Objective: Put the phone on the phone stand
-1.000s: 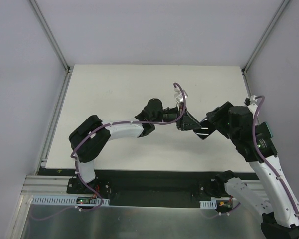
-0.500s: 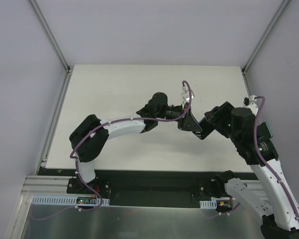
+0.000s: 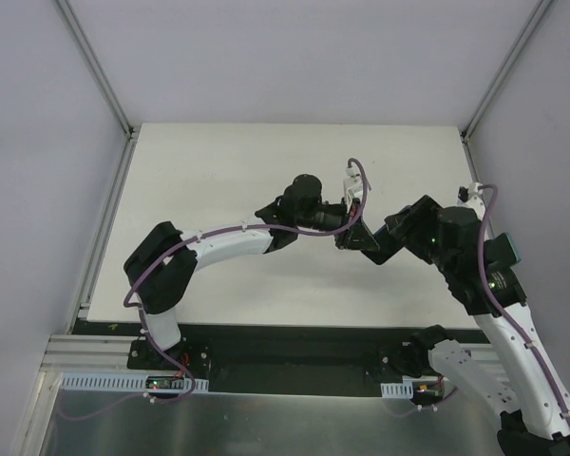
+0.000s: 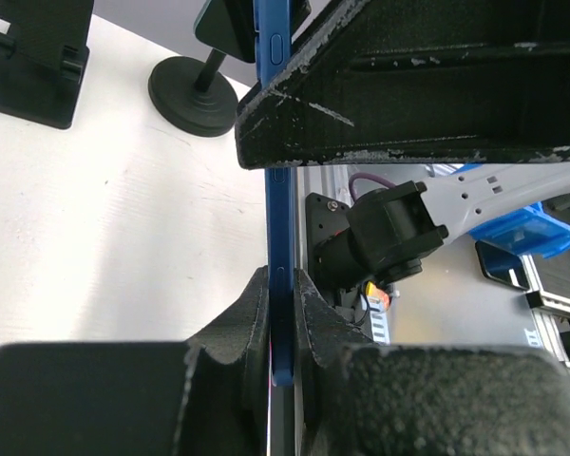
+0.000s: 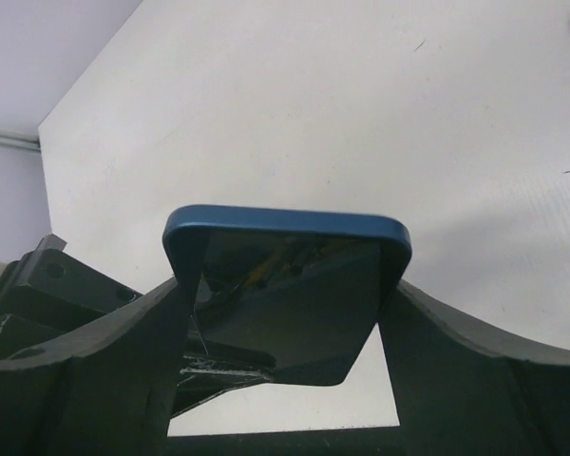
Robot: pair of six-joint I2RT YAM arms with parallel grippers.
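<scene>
The phone (image 3: 360, 237), dark-faced with a blue rim, is held in the air between both arms. In the left wrist view the phone (image 4: 280, 209) stands edge-on, and my left gripper (image 4: 281, 290) is shut on its two faces. My right gripper (image 5: 287, 304) is opening around the phone's side edges, and one of its fingers (image 4: 408, 85) shows above in the left wrist view. In the top view my left gripper (image 3: 346, 231) and right gripper meet at the phone. The phone stand (image 4: 33, 62) sits on the table at the upper left of the left wrist view.
A black holder with a round base (image 4: 195, 95) stands on the white table (image 3: 228, 171) beside the phone stand. Grey walls close in the table's sides and back. The arm bases and a metal shelf (image 3: 266, 418) lie at the near edge.
My left arm has swung its wrist right and forward to the phone and closed on it. My right gripper has shifted the phone slightly left towards it.
</scene>
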